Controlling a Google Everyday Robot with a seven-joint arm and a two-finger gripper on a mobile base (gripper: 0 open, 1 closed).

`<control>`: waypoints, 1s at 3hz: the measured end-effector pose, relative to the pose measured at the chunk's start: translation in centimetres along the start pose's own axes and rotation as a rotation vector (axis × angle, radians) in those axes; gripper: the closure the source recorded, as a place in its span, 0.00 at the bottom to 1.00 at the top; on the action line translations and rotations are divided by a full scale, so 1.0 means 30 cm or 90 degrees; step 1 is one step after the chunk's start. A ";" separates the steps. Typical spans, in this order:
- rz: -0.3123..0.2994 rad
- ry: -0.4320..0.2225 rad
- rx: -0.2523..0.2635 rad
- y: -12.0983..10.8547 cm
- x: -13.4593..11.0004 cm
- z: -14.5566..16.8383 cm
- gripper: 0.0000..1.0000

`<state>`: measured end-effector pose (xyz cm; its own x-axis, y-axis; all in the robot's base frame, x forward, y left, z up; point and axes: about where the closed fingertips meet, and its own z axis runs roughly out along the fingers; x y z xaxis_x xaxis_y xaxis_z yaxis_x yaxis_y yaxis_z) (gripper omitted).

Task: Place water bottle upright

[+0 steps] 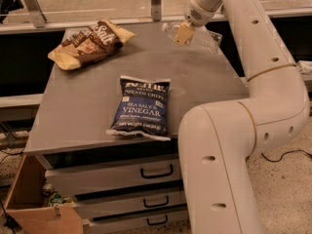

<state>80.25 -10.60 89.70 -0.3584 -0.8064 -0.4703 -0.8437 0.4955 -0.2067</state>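
The water bottle [205, 39] is a clear ribbed plastic bottle lying on its side near the far right corner of the grey table [78, 111]. Its ends point left and right. My gripper [184, 33] reaches down from the arm at the top and is closed around the bottle's left part, with a tan finger [183, 33] across it. The bottle appears held slightly above the tabletop. Its cap and label are hard to make out.
A blue salt-and-vinegar chip bag [142, 107] lies flat mid-table. A brown chip bag [90, 42] lies at the far left. My arm's large white links [229, 150] cover the table's right side. Drawers [156, 171] sit below, and a cardboard box [39, 213] stands at lower left.
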 end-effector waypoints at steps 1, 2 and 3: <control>-0.040 -0.070 -0.005 0.021 -0.048 -0.145 1.00; -0.060 -0.177 -0.035 0.060 -0.088 -0.272 1.00; -0.060 -0.304 -0.087 0.096 -0.097 -0.354 1.00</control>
<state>74.61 -10.24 99.59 -0.0824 -0.5927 -0.8012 -0.9195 0.3552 -0.1681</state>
